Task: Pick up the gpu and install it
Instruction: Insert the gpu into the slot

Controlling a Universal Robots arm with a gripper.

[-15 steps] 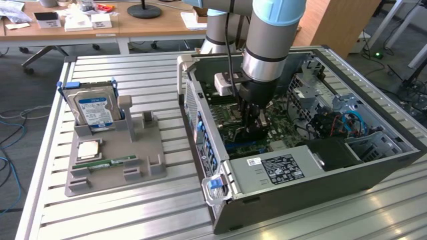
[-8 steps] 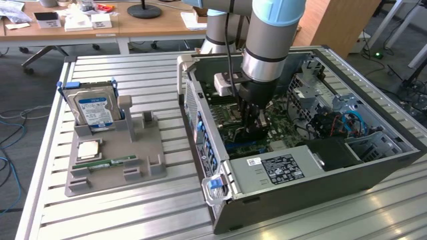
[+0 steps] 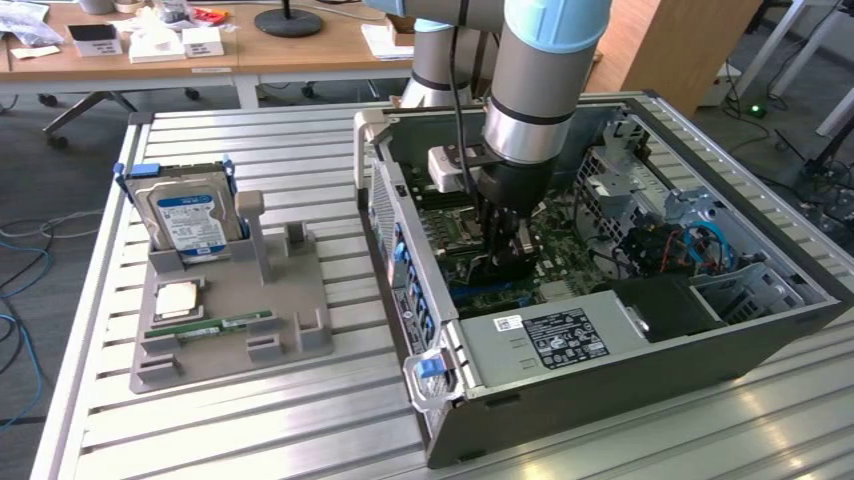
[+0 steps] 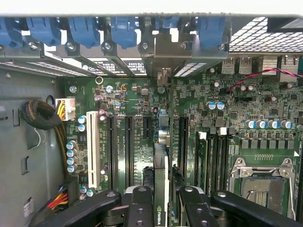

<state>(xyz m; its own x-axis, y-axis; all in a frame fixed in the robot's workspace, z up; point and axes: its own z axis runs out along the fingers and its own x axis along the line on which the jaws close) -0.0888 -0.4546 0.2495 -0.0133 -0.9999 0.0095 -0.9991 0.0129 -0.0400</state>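
Observation:
The gpu (image 4: 161,161) stands on edge between my fingers (image 4: 141,208), a thin dark card with a logo on its near end. Its silver end bracket (image 4: 164,49) lies against the rear slot openings of the case. The card runs along the green motherboard (image 4: 128,99), in line with the long black expansion slots (image 4: 129,146) and between two of them. My gripper (image 4: 163,210) is shut on the card. In the exterior view my gripper (image 3: 507,262) reaches straight down into the open computer case (image 3: 641,370), close above the board.
Blue slot latches (image 4: 85,30) line the case's rear wall. A power supply (image 3: 554,335) and drive cages (image 3: 641,190) crowd the case. On the exterior view's left, a grey holder (image 3: 227,330) carries a hard drive (image 3: 190,222), a processor chip (image 3: 178,300) and a RAM stick (image 3: 220,326).

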